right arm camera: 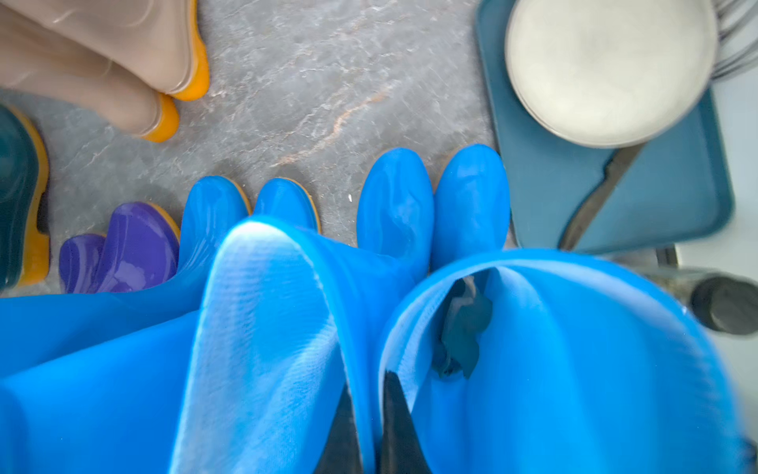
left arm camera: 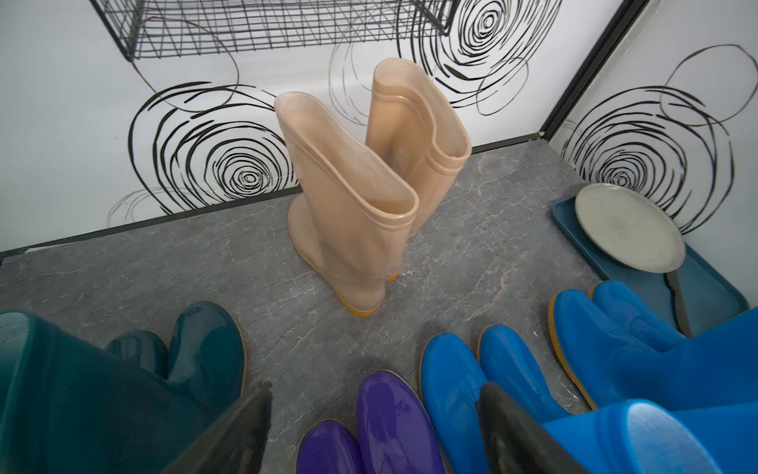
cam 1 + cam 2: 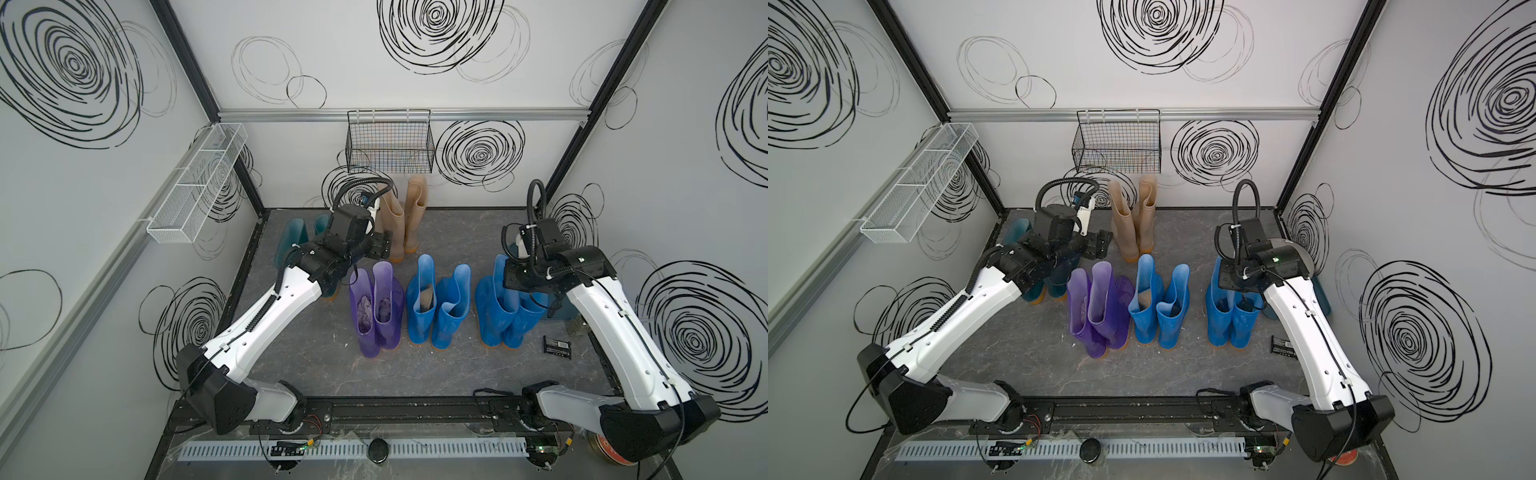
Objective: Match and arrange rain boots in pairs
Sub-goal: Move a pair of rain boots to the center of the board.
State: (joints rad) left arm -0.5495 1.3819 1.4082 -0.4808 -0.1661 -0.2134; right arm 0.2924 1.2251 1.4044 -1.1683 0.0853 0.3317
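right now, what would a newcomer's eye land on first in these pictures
Glossy boots paired by colour stand on the grey floor: a purple pair mid-floor, a blue pair beside it, a tan pair by the back wall. Then the right gripper, shut on the top edge of the outer blue pair under the right arm. The black swirls on the white walls stand out too.

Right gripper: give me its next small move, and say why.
Probably a slight lift. The right gripper is shut on the touching shaft rims of both boots of the right blue pair, with one finger inside each opening. The boots stand against each other, toes about level, close to the teal tray. A small raise would test the pinch before any nudge to square the pair.
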